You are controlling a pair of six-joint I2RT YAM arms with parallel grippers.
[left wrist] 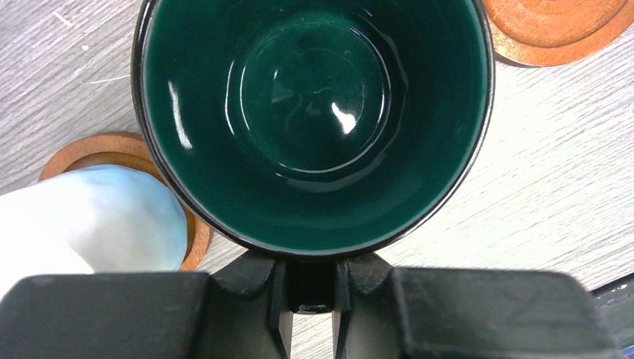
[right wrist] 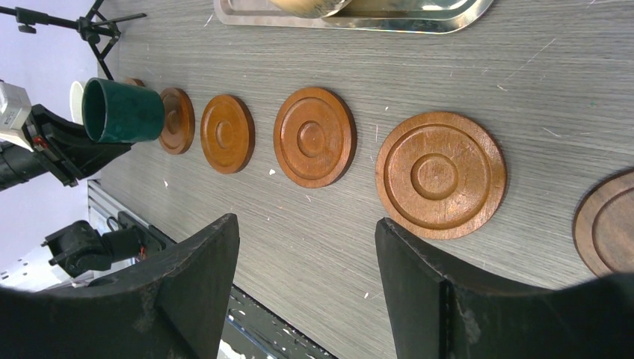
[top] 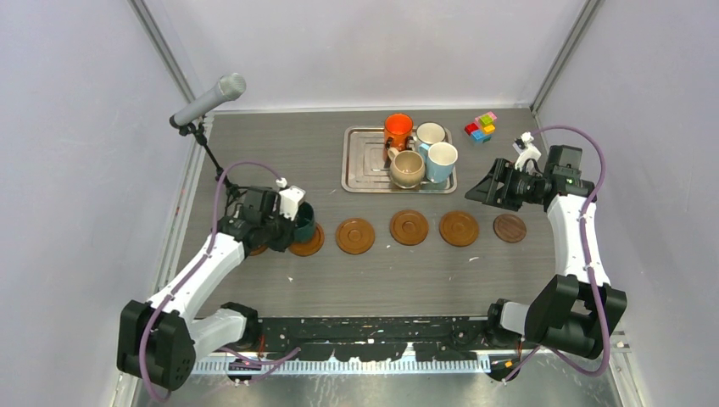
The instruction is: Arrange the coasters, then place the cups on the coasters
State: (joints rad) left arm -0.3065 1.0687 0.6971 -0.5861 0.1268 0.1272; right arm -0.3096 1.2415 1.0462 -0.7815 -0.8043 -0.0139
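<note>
My left gripper (top: pixel 288 222) (left wrist: pixel 312 278) is shut on the handle of the dark green cup (top: pixel 303 222) (left wrist: pixel 314 112) (right wrist: pixel 123 111), which is upright over the left end of the coaster row. Beside it a whitish cup (left wrist: pixel 90 217) stands on the leftmost coaster (left wrist: pixel 112 146), mostly hidden under the arm in the top view. More coasters (top: pixel 307 244) (top: pixel 355 236) (top: pixel 409 227) (top: pixel 459 228) lie in a line, and the smaller dark coaster (top: pixel 509 228) ends it. My right gripper (top: pixel 471 193) (right wrist: pixel 306 222) hangs open and empty above the table near the right coasters (right wrist: pixel 439 173).
A silver tray (top: pixel 360 161) at the back holds an orange cup (top: pixel 397 130), a whitish cup (top: pixel 430 133), a beige cup (top: pixel 407 168) and a light blue cup (top: pixel 441 161). Small coloured blocks (top: pixel 481 126) lie right of it. A microphone (top: pixel 208 99) on a stand rises at the back left.
</note>
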